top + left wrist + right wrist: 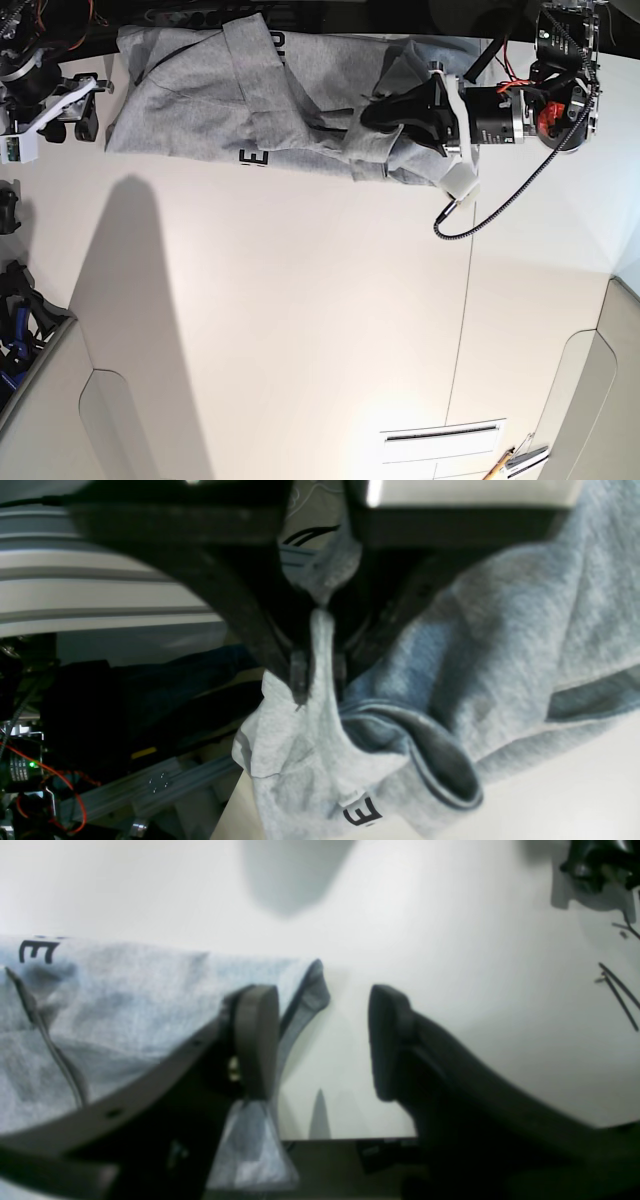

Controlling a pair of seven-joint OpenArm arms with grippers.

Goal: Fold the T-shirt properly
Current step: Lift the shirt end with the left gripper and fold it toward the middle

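T-shirt (320,645) pinched in left end effector (320,672)

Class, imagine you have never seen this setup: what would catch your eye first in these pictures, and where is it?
First, the crumpled grey T-shirt bunched along the far edge of the white table, dark lettering showing. Next, the left gripper shut on a fold of its cloth, on the base view's right. Last, the right gripper at the shirt's other end, open with a corner of cloth and some table between its fingers.
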